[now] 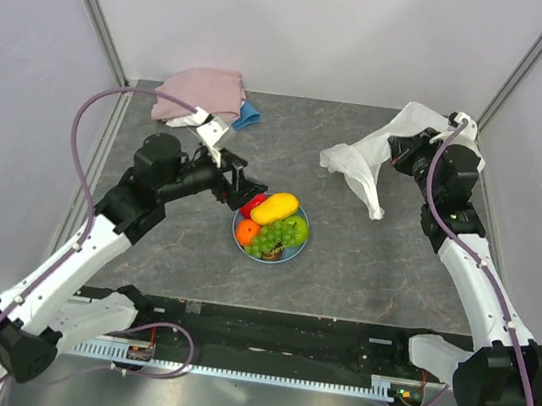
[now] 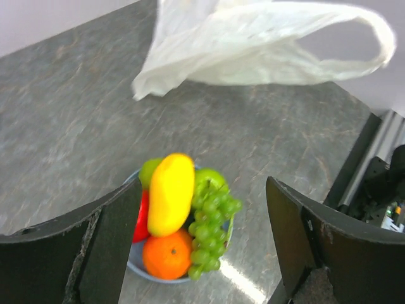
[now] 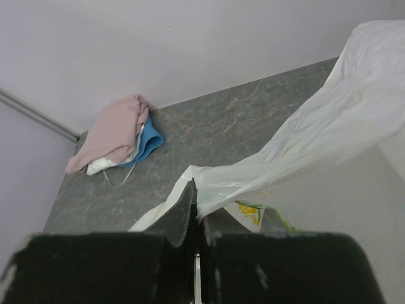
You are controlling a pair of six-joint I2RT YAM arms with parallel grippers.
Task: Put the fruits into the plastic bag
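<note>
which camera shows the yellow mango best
The left wrist view: the mango is close, large and unblocked, with its whole upper side showing. The top external view shows the mango whole but small. The right wrist view does not show it.

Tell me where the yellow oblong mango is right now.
In the top view, the yellow oblong mango lies uppermost on the round light-blue plate, mid-frame, right beside the open left hand.
</note>
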